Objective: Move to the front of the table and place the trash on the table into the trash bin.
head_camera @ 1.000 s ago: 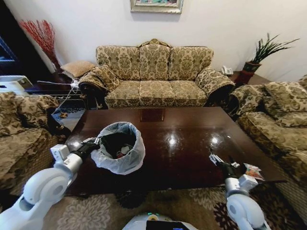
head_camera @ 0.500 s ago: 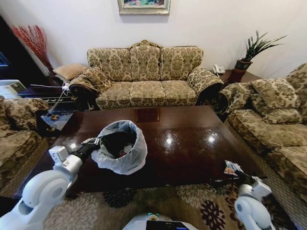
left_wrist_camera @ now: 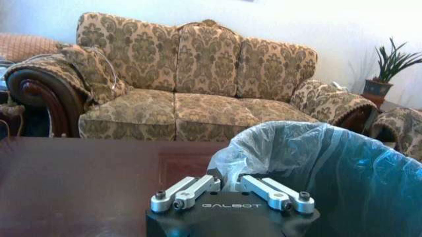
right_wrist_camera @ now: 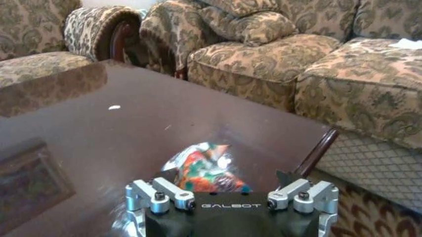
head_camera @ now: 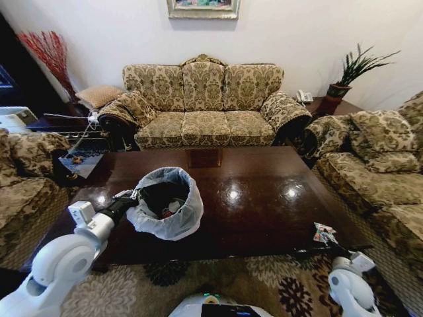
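Both of your wrist housings read "GALBOT". From the head view, your left gripper (head_camera: pixel 129 195) sits at about 9 o'clock on the trash bin (head_camera: pixel 165 210), its fingers (left_wrist_camera: pixel 191 187) pinched closed on the bag's folded rim, and scraps lie inside the bin. The bin is held up over the worktop (head_camera: pixel 264 205) near its front left. Your right gripper (right_wrist_camera: pixel 231 185) is at the worktop's front right corner, roughly 4 o'clock, fingers spread open around the colourful snack packet (head_camera: pixel 323 233), which lies close to the edge. The glossy middle of the worktop is bare.
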Robot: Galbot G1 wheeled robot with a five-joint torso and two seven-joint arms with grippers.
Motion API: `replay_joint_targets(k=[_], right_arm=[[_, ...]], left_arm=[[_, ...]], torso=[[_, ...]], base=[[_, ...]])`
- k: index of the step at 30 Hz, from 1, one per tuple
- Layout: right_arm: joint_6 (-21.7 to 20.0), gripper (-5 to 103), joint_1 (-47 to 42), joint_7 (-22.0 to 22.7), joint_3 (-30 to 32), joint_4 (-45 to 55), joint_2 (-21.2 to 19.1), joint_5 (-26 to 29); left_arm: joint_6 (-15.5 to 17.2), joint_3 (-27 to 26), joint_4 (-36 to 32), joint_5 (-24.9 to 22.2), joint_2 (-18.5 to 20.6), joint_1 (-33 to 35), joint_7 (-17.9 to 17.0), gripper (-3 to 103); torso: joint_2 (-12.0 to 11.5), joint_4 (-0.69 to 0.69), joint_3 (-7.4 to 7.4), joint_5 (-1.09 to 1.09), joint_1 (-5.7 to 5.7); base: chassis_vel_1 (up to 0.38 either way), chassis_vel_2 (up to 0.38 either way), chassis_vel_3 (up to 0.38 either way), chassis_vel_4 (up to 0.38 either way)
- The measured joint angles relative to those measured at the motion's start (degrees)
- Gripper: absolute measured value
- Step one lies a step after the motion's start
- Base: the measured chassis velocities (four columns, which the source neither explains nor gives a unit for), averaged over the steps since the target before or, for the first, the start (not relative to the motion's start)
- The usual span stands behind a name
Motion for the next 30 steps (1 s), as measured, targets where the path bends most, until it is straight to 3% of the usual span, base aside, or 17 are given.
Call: replay_joint_targets(k=[4,6,7,9,11,13,16,17,19,20,21,22,30], right_arm=[[-0.59,83,0.86,-0.53,-1.08,-0.07,0.46,-1.04],[-0.61,83,1.00,-0.59,-1.33,-0.15,0.52,-1.16],[-0.61,73,1.54,-0.76,-1.86,-0.67,0.84,-1.84],[-0.61,73,1.77,-0.88,-1.97,-0.86,1.05,-2.29],[-0.72,57,2.12,-1.33,-2.55,-1.10,1.57,-3.01],[-0.74,57,2.20,-1.44,-2.76,-1.14,1.66,-3.18],[-0.92,40,2.79,-1.45,-3.28,-1.17,1.79,-3.33],[-0.92,40,2.79,-1.45,-3.28,-1.17,1.79,-3.33],[-1.25,29,3.13,-1.39,-3.45,-0.97,1.76,-2.90],[-1.33,29,3.20,-1.39,-3.49,-0.76,1.75,-2.69],[-1.38,20,3.28,-1.37,-3.56,-0.10,1.77,-2.45],[-1.38,20,3.28,-1.37,-3.56,-0.10,1.77,-2.45],[-0.03,3,4.34,-3.40,-6.96,18.08,1.60,0.30]], left_arm=[[0.00,-0.01,-0.37,-0.06,-0.26,0.02,-0.10,4],[0.00,-0.01,-0.46,-0.07,-0.27,0.05,-0.09,4],[0.00,-0.08,-0.54,-0.15,-0.17,0.15,-0.09,4],[0.00,-0.14,-0.54,-0.21,-0.02,0.17,-0.07,4],[0.00,-0.43,-0.54,-0.55,0.60,0.09,-0.09,4],[0.00,-0.54,-0.54,-0.76,0.75,0.02,-0.14,4],[0.00,-0.82,-0.51,-1.22,1.02,-0.05,-0.21,4],[0.00,-0.82,-0.51,-1.22,1.02,-0.05,-0.21,4],[0.00,-0.83,-0.47,-1.24,0.97,0.06,-0.22,4],[0.00,-0.87,-0.47,-1.25,0.92,0.09,-0.23,4],[0.00,-0.92,-0.48,-1.24,0.87,0.16,-0.27,4],[0.00,-0.92,-0.48,-1.24,0.87,0.16,-0.27,4],[0.19,-1.93,-0.81,-1.88,1.93,0.80,-1.20,4]], torso=[[0.00,0.00,0.00,-0.01,0.01],[0.00,0.01,0.00,-0.01,0.00],[0.00,0.01,0.00,-0.01,0.00],[0.00,0.00,0.00,-0.01,0.00],[0.00,0.00,0.00,-0.02,0.00],[0.00,0.00,0.00,-0.02,0.00],[0.00,0.00,0.00,-0.02,0.00],[0.00,0.00,0.00,-0.02,0.00],[0.00,0.00,0.00,-0.02,0.00],[0.00,0.00,0.00,-0.02,0.00],[0.00,0.01,0.00,-0.02,0.00],[0.00,0.01,0.00,-0.02,0.00],[0.00,0.00,0.00,-0.02,0.00]], base=[[0.000,0.000,0.000,0.000],[0.000,0.000,0.000,0.000],[0.000,0.000,0.000,0.000],[0.000,0.000,0.000,0.000],[0.000,0.000,0.000,0.000],[0.000,0.000,0.000,0.000],[0.000,0.000,0.000,0.000],[0.000,0.000,0.000,0.000],[0.000,0.000,0.000,0.000],[0.000,0.000,0.000,0.000],[0.000,0.000,0.000,0.000],[0.000,0.000,0.000,0.000],[0.000,0.000,0.000,0.000]])
